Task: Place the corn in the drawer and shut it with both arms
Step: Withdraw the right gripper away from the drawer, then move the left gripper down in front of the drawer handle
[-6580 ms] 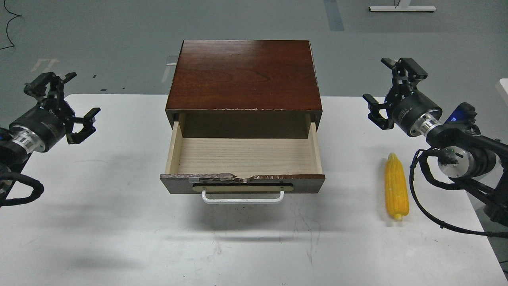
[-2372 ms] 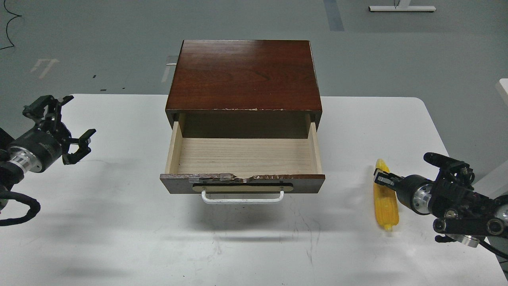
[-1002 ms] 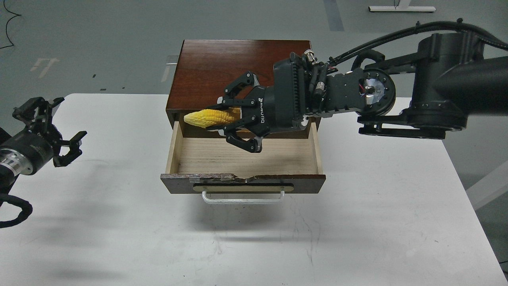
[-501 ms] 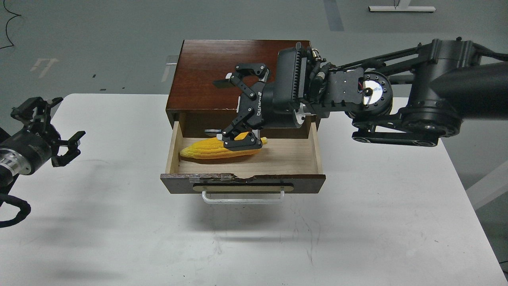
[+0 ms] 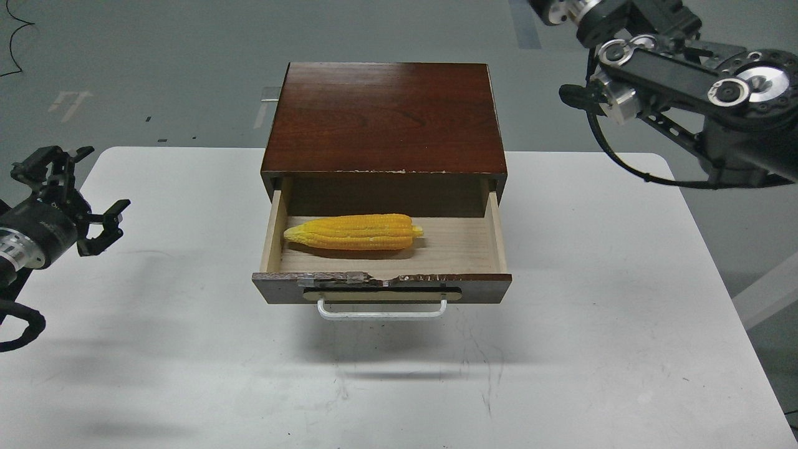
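The yellow corn (image 5: 355, 232) lies on its side inside the open drawer (image 5: 496, 236), pointed tip to the left, left of the drawer's middle. The drawer is pulled out of the reddish-brown cabinet (image 5: 383, 118), with its dark chipped front and white bar handle (image 5: 381, 310) facing me. My left gripper (image 5: 103, 178) is open and empty above the table's far-left edge, well away from the drawer. My right arm (image 5: 686, 62) is raised at the top right; its far end runs out of the top edge, so its gripper is out of view.
The cabinet stands at the back middle of a white table (image 5: 561, 349). Grey floor lies beyond the table. A white table base (image 5: 629, 11) stands far back on the floor.
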Controlling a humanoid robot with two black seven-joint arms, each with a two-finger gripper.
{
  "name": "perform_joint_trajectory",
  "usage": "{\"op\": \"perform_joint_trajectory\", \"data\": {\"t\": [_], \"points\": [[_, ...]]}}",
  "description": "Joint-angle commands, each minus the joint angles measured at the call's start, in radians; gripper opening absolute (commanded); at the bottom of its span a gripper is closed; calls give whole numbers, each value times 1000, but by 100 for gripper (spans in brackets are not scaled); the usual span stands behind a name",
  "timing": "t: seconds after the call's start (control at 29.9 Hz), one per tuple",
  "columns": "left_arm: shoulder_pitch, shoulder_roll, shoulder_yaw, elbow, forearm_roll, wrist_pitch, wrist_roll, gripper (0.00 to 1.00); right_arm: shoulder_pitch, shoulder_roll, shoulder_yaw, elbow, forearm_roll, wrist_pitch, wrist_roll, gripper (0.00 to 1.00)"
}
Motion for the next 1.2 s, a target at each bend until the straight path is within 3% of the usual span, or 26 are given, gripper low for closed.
{"op": "perform_joint_trajectory", "data": {"t": [0.0, 0.1, 0.17, 0.23, 0.3, 0.43, 0.47, 0.53, 0.6, 0.63, 0.67, 0.7, 0.84, 0.9, 0.94, 1.17], "points": [[-3, 3, -1, -1, 2, -1, -1, 99, -205, -70, 182, -20, 44, 45, -40, 100], [-6, 12, -1, -1, 33, 7, -46, 99, -312, -113, 233, -19, 56, 96, -80, 100], [-32, 24, 2, -7, 138, 21, -125, 99, -396, -120, 254, -20, 85, 113, -89, 100], [-49, 40, 1, -16, 230, 44, -167, 99, -432, -133, 256, -17, 92, 116, -89, 100], [-75, 78, -1, -40, 404, 73, -239, 99, -469, -146, 256, -16, 92, 116, -89, 100], [-114, 220, 1, -244, 797, 70, -243, 99, -497, -153, 257, -22, 92, 116, -88, 100], [-114, 221, 1, -244, 798, 70, -243, 99, -497, -153, 257, -22, 92, 116, -88, 100], [-114, 305, 8, -438, 913, 64, -243, 98, -504, -157, 257, -22, 92, 116, -88, 100], [-114, 352, 17, -562, 932, 45, -243, 85, -510, -157, 257, -22, 92, 116, -88, 100], [-114, 372, 16, -626, 936, 29, -243, 45, -518, -157, 257, -23, 92, 116, -86, 100], [-114, 383, 16, -655, 946, 19, -243, 17, -523, -157, 257, -24, 92, 116, -85, 100], [-117, 386, 14, -677, 961, 10, -243, 0, -526, -157, 257, -24, 92, 116, -86, 100], [-121, 382, 10, -770, 1117, -25, -243, 0, -556, -157, 256, -27, 90, 116, -85, 100], [-121, 380, 13, -771, 1124, -92, -243, 0, -561, -157, 253, -28, 90, 119, -85, 100], [-121, 380, 11, -771, 1127, -175, -243, 0, -567, -157, 248, -34, 89, 121, -85, 100], [-120, 363, 11, -771, 1142, -175, -243, 0, -573, -154, 239, -97, 89, 162, -86, 100]]}}
